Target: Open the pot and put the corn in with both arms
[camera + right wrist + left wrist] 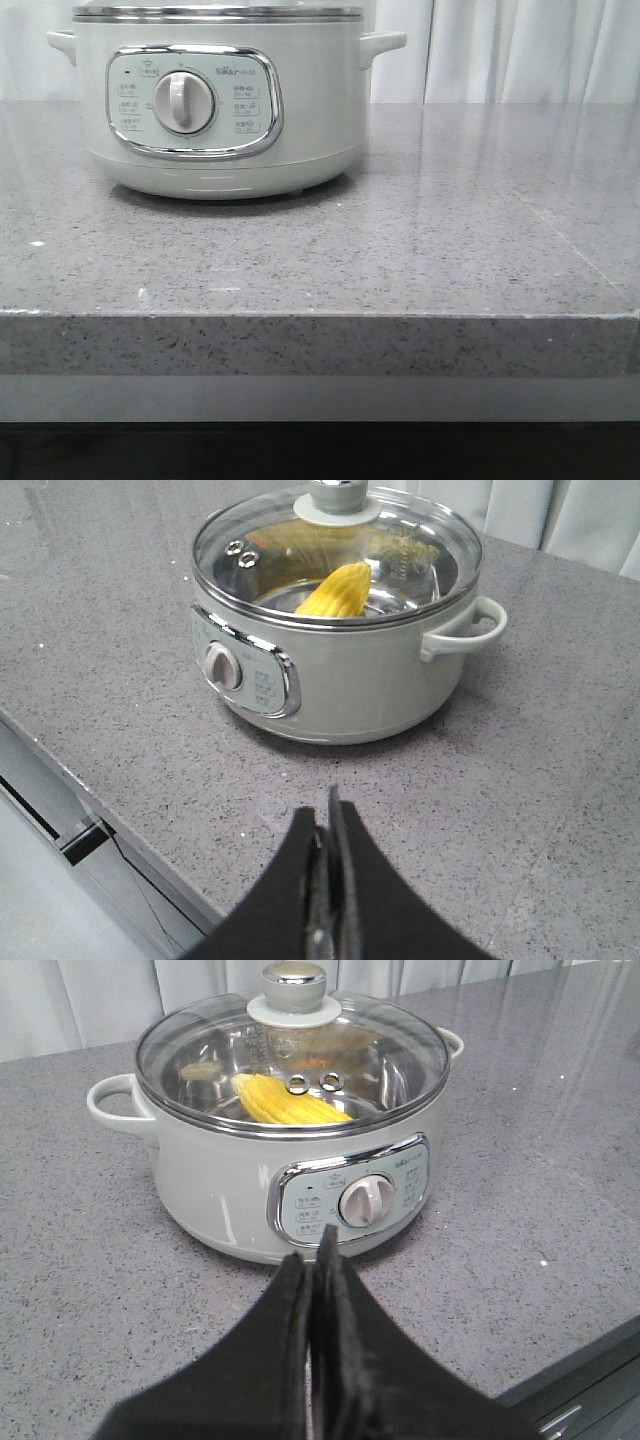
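Observation:
The pale grey-green pot (215, 100) stands on the grey stone counter, its dial panel facing the front camera. A glass lid (290, 1055) with a chrome knob (294, 978) rests on its steel rim. Through the glass the yellow corn (285, 1102) lies inside the pot (290, 1160), also seen as corn (335, 590) in the right wrist view of the pot (340, 650). My left gripper (313, 1250) is shut and empty, a short way in front of the pot's panel. My right gripper (325, 815) is shut and empty, back from the pot near the counter's front edge. Neither gripper shows in the front view.
The speckled counter (450, 230) stretches right of the pot and ends in a front edge (320, 315). White curtains (520, 50) hang behind. A drawer front (70, 840) shows below the counter edge in the right wrist view.

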Robot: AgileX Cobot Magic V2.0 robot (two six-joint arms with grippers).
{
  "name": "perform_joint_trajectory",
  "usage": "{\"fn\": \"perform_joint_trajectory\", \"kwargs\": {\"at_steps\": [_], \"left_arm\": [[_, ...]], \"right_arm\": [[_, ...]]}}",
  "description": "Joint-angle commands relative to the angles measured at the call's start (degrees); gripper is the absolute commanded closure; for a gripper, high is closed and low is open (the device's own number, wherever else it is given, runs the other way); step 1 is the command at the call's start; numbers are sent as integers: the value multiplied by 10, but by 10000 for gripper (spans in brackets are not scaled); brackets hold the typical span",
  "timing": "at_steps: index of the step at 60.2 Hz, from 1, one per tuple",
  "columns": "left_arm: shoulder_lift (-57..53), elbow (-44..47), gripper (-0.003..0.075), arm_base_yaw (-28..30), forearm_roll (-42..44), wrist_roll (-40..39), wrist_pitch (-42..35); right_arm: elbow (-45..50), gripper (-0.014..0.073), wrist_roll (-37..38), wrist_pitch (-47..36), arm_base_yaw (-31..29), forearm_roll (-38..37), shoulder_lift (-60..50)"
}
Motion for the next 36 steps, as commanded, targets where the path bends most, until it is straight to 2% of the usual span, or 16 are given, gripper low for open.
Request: {"fn": "perform_joint_trajectory", "kwargs": {"at_steps": [1, 27, 36], "left_arm": [[1, -15, 741, -1, -5, 0, -46], [-8, -6, 741, -3, -5, 0, -49], [-65, 42, 741, 32, 1, 0, -59]], "right_arm": [[-14, 661, -3, -39, 0, -1, -2], [-14, 661, -3, -37, 0, -1, -2], [-14, 661, -3, -37, 0, -1, -2]]}}
